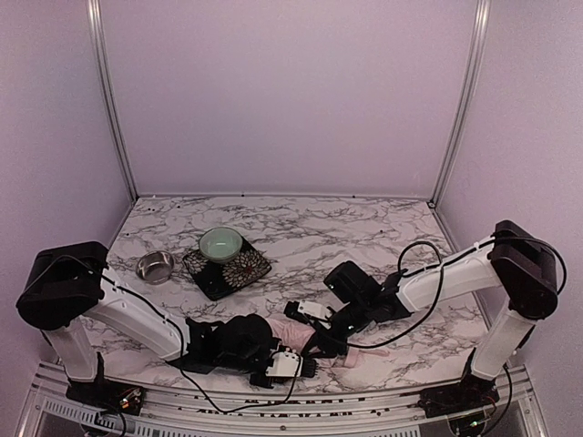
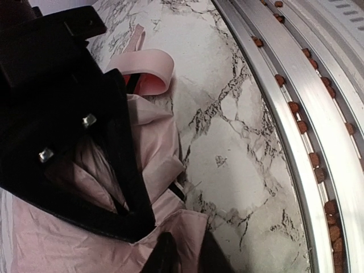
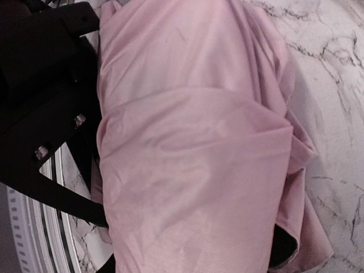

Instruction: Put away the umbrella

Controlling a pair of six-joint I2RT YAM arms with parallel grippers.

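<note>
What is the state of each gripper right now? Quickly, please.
Left gripper: pressed into the pink fabric of the umbrella; open or closed cannot be told.
Right gripper: against the umbrella's fabric; whether it grips cannot be told.

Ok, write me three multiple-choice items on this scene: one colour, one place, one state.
1. The umbrella fabric is: A blue; B pale pink; C yellow.
2. The green bowl sits: A on the floral mat; B on the umbrella; C on the floor.
3. The umbrella is: A open and upright; B collapsed, lying on the table; C hanging from a hook.
Key: 1 B, pink cloth fills the right wrist view; 2 A, the mat's pattern shows around it; 3 B, it lies crumpled near the table's front edge.
</note>
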